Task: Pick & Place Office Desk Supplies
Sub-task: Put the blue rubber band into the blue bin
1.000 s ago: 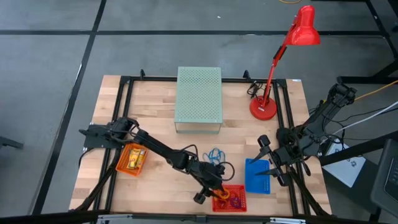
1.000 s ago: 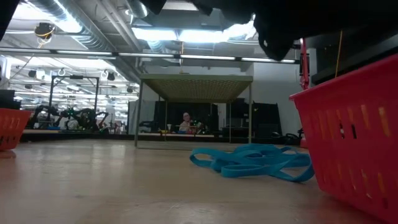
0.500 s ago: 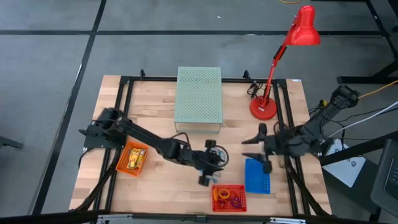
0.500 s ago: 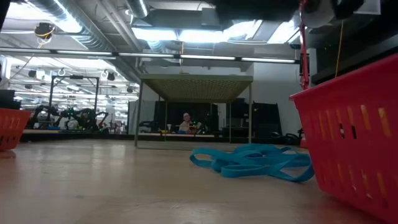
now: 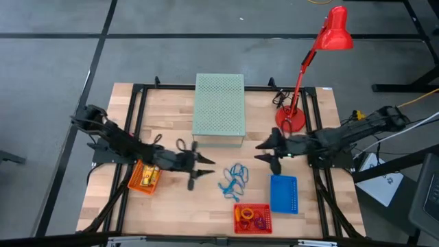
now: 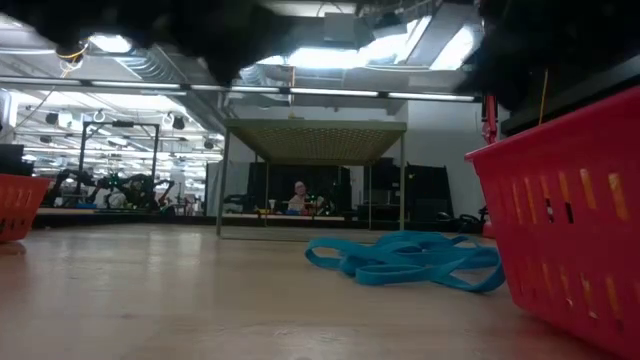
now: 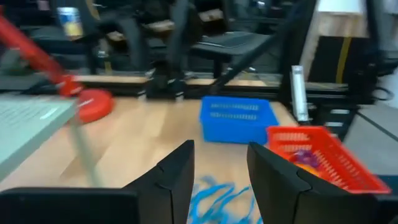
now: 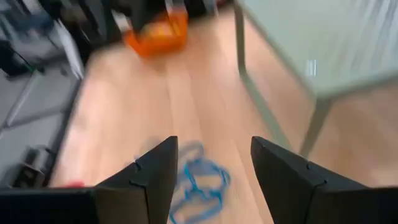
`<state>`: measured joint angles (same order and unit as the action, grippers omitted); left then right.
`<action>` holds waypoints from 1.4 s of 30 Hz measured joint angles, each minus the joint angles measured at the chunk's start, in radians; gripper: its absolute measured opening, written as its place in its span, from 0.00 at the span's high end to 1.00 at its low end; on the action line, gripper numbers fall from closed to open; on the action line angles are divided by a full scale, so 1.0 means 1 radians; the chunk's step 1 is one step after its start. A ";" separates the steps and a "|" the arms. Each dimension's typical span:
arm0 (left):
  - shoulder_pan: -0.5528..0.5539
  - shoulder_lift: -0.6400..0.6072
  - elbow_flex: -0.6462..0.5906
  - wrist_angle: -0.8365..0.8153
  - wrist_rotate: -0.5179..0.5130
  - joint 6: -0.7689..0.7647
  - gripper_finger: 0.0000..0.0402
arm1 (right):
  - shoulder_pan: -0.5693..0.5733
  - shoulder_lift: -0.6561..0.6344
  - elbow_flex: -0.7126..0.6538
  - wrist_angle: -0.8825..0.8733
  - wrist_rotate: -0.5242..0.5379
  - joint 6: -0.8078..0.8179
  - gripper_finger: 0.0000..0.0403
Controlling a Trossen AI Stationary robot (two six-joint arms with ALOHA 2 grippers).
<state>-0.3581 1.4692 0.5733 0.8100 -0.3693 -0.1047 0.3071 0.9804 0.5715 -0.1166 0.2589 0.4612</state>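
thin floppy blue loops [image 5: 232, 178] on grained wood, both arms' jaws parted, empty

You've got blue loops [image 5: 232, 178], red basket [image 5: 252, 218] with orange/purple clips [image 5: 252, 219], blue basket [image 5: 284, 193], orange basket [image 5: 145, 175], pale green perforated box [image 5: 219, 108], red lamp [image 5: 309, 58].

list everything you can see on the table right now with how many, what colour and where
Perforated box: one, pale green, far middle of the table.
Desk lamp: one, red, far right corner.
Orange basket: one, left side, holding yellow pieces.
Red basket: one, near edge, holding orange, purple and red ring clips.
Blue basket: one, right of the red basket.
Blue loops: one tangle, loose on the wood at the centre.
Left gripper: open, empty, left of the loops.
Right gripper: open, empty, right of and beyond the loops.
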 joint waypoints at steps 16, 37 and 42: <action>-0.115 -0.009 -0.145 0.234 -0.129 0.036 0.64 | -0.134 0.447 0.131 -0.067 -0.244 0.055 0.49; -0.140 -0.005 -0.144 0.226 -0.136 0.003 0.64 | -0.094 0.548 0.145 -0.100 -0.372 0.182 0.59; -0.140 -0.005 -0.144 0.226 -0.136 0.003 0.64 | -0.089 0.548 0.144 -0.079 -0.372 0.191 0.57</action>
<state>-0.4980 1.4643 0.4290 1.0357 -0.5049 -0.1020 0.2180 1.5288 0.7155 -0.1952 -0.1135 0.6517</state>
